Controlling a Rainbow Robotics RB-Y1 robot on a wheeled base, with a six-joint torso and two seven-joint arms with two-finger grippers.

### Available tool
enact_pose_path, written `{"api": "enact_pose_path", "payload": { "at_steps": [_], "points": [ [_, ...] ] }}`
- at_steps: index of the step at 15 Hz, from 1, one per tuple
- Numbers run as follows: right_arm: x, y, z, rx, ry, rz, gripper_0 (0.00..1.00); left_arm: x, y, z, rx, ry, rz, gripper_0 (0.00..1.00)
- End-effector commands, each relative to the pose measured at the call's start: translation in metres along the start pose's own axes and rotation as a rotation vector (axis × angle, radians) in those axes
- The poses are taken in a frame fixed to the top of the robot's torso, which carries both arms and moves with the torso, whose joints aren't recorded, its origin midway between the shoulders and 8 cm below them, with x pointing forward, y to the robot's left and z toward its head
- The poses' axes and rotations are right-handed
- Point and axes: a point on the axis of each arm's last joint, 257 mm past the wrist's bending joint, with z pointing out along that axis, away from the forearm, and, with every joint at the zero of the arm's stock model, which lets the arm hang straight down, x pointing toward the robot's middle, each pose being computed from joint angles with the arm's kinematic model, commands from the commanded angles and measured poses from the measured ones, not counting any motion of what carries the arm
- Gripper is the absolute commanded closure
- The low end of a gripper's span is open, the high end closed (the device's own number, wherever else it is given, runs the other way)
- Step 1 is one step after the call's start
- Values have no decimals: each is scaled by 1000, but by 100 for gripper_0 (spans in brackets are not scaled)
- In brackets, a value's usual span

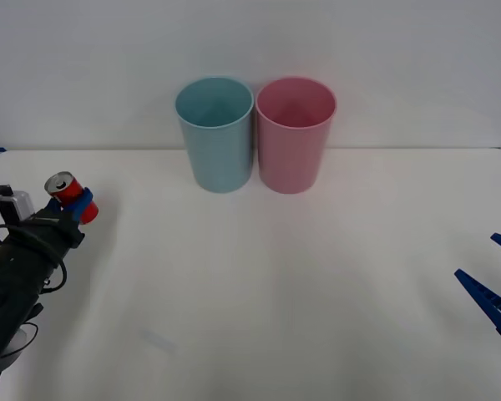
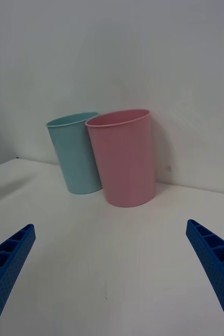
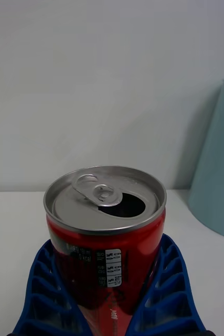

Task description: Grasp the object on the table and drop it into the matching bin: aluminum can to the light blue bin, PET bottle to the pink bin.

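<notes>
The aluminum can, red with a silver lid and an open pull tab, is at the table's far left with my left gripper shut on it. In the left wrist view the can stands upright between the blue fingers, which press its sides. The light blue bin and the pink bin stand side by side at the back middle, well to the right of the can. My right gripper hovers open at the right edge, facing the bins. Nothing is between its fingers.
The white table spreads wide between the two arms. A plain white wall rises right behind the bins. The light blue bin stands well off on the can's right side.
</notes>
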Motion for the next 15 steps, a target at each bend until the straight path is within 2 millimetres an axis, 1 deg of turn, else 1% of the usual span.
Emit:
{"api": "enact_pose_path", "payload": {
  "at_steps": [1,4,9,10,11,13,15],
  "points": [
    [0,0,0,0,0,0,0,-37,-16,-16,36,-65,-74,100],
    [0,0,0,0,0,0,0,-75,-34,-25,82,-116,-109,100],
    [0,0,0,0,0,0,0,-129,-61,-29,176,-161,-171,100],
    [0,0,0,0,0,0,0,-136,-65,-29,187,-165,-181,100],
    [0,0,0,0,0,0,0,-149,-71,-28,207,-171,-181,100],
    [0,0,0,0,0,0,0,-164,-81,-22,240,-175,-169,100],
    [0,0,0,0,0,0,0,-182,-95,-10,286,-190,-128,100]
  ]
}}
